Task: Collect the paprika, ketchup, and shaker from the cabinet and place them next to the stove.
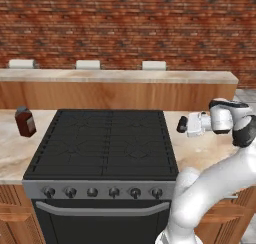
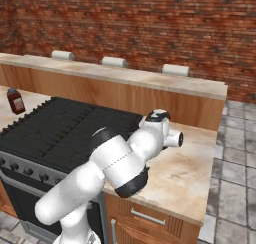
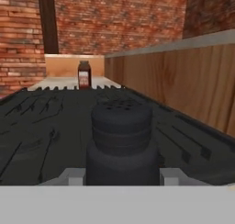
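At the far left you have the paprika point(image 1: 25, 122), a wide dark red jar with a dark cap and a pale label, standing upright on the pale marbled desk point(image 1: 12, 153) just beside the stove's left edge; you cannot see inside it. In the hand view the same jar point(image 3: 84, 75) stands upright beyond the far end of the cooktop.

The stove point(image 1: 102, 143) fills the middle: flat black grated top, a row of round knobs along its grey front, a bar handle below. Behind it runs a wooden ledge with a pale top under a red brick wall.

To the right, your gripper point(image 1: 183, 124) hangs level above the desk just off the stove's right edge, pointing left towards the cooktop. In the hand view the jaws pinch the shaker point(image 3: 121, 142), small, black, ribbed and tapered, with a dotted top, one fingertip point(image 3: 73, 176) at each side.
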Robot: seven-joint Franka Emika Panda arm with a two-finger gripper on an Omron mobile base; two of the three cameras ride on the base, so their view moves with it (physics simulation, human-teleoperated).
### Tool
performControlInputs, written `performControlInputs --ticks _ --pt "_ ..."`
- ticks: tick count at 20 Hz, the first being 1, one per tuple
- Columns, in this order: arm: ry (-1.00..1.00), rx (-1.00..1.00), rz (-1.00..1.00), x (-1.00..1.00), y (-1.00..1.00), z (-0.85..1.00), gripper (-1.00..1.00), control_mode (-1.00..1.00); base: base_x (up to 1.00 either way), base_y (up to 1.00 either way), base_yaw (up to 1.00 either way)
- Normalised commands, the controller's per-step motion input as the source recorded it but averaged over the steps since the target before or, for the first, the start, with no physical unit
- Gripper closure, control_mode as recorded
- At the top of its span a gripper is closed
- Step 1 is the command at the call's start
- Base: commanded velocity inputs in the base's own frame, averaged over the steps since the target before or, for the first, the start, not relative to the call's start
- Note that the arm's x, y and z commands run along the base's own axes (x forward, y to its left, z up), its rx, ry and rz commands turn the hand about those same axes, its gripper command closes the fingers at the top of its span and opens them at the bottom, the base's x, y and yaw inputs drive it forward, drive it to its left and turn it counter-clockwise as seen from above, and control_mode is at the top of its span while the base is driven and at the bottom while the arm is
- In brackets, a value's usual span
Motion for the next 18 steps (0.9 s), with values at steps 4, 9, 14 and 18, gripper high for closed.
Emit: performControlInputs --ticks 4,9,14,18 --pt "0.00 -0.08 0.03 0.00 0.00 -0.28 1.00 -1.00 0.00 0.00 0.00" --pt "0.00 -0.08 0.02 0.00 0.00 -0.31 1.00 -1.00 0.00 0.00 0.00" --pt "0.01 -0.09 0.01 0.01 0.01 -0.39 1.00 -1.00 0.00 0.00 0.00" --pt "0.01 -0.07 0.00 0.05 0.05 -0.36 1.00 -1.00 0.00 0.00 0.00"
